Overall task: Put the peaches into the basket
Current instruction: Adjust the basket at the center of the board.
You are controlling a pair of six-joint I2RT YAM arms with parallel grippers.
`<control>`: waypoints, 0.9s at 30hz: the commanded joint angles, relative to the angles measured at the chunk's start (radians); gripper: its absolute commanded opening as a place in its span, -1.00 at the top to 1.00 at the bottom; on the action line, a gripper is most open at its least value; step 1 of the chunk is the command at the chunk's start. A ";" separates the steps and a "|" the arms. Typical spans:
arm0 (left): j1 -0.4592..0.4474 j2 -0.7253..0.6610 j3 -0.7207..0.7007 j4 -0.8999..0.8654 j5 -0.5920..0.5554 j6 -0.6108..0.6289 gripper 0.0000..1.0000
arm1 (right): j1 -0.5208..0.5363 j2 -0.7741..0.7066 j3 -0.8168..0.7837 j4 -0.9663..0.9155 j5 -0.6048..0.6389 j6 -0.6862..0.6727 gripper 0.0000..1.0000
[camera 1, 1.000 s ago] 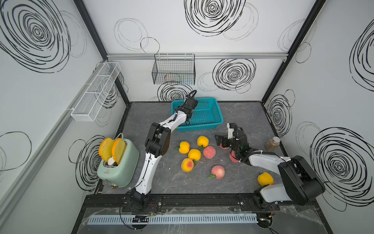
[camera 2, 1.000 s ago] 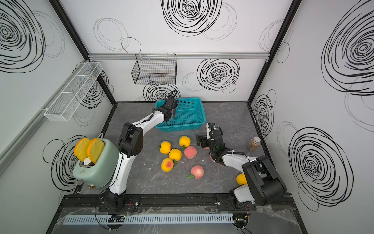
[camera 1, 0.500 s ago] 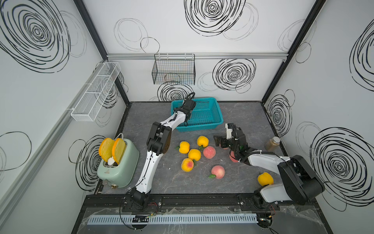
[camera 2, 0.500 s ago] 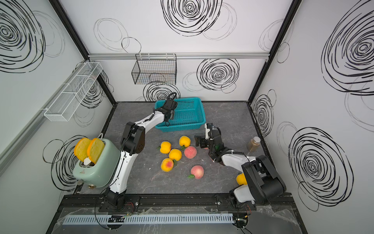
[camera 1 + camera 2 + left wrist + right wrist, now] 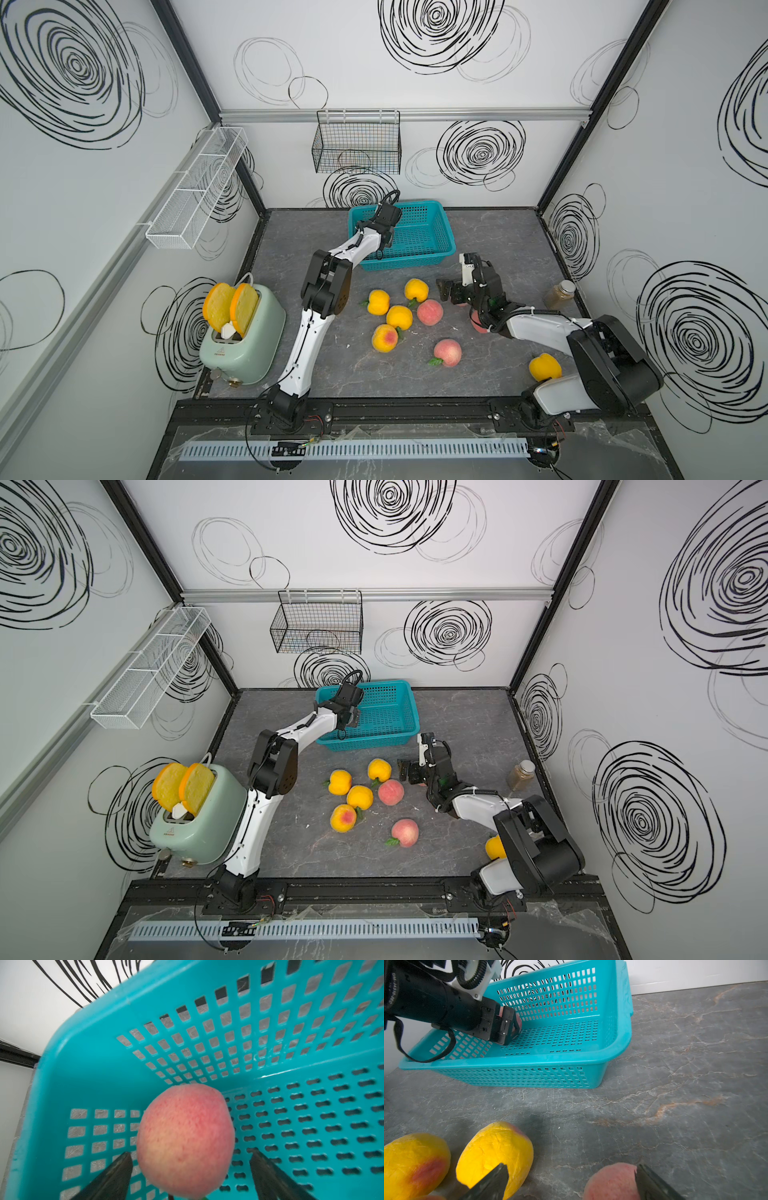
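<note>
2 arms (image 5: 307,345): white links (image 5: 540,328), black joints (image 5: 326,286), black cables (image 5: 390,194).

On my table's (image 5: 498,232) left edge stands a green toaster (image 5: 245,345) holding two yellow bread slices (image 5: 230,305); a capped jar (image 5: 561,293) stands upright at the right edge.

A: Is the pink-red round toy peach (image 5: 186,1140) inside the teal-blue perforated plastic basket (image 5: 87,1068) visible in both top views?
B: No, there the left gripper (image 5: 386,240) covers it. In the left wrist view it is sharp, and its underside just reaches the bottom edge
A: And in the right wrist view?
B: Only a pink sliver shows behind that gripper. The second pink toy peach (image 5: 610,1183) and the yellow toy peach with a red blush (image 5: 413,1164) are cut by the edges
A: Under the white right arm (image 5: 540,332)?
B: A third pink peach (image 5: 477,328), mostly hidden
</note>
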 commanded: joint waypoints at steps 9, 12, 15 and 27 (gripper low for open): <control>-0.052 -0.138 0.017 -0.012 0.172 -0.017 -0.88 | 0.009 0.002 0.024 -0.018 0.013 -0.012 -0.99; -0.073 -0.164 -0.006 -0.009 0.228 -0.021 -0.91 | 0.009 0.007 0.024 -0.018 0.017 -0.011 -0.99; -0.098 -0.187 -0.039 -0.005 0.273 -0.028 -0.91 | 0.010 0.009 0.026 -0.020 0.014 -0.012 -0.99; -0.173 -0.275 -0.257 0.067 0.459 -0.100 -0.90 | 0.009 -0.038 -0.001 -0.017 0.083 -0.002 -0.99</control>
